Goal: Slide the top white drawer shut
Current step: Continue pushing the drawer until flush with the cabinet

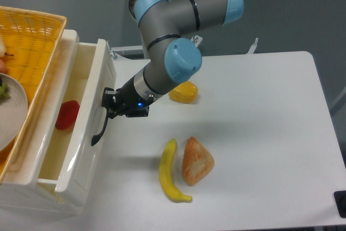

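Wickerwork of a yellow basket [30, 47] is seen at the far left, resting on top of the white cabinet [21, 198], with the edge of a pale plate [11, 112] inside it. Just below and to the right of it, the top white drawer [89, 128] is found partly pulled out, a narrow strip of its interior being exposed; a red pepper [67, 114] is seen lying within that strip. On the drawer's glossy front, the black curved handle [99, 131] is set, and the gripper [111, 105] is pressed up against the front beside the handle's upper end. Whether the fingers are spread or closed cannot be told, since they are dark and are lost against the handle; whether anything is clasped cannot be told either. The step in hand is judged to be the push itself, with the closing well under way but not finished. For the next move, a steady push leftward, square to the drawer front, is called for, so that the drawer is kept from skewing on its runners. Further right on the tabletop [259, 112], a yellow pepper [184, 92], a banana [168, 171] and a bread roll [197, 160] are left well clear of the push.
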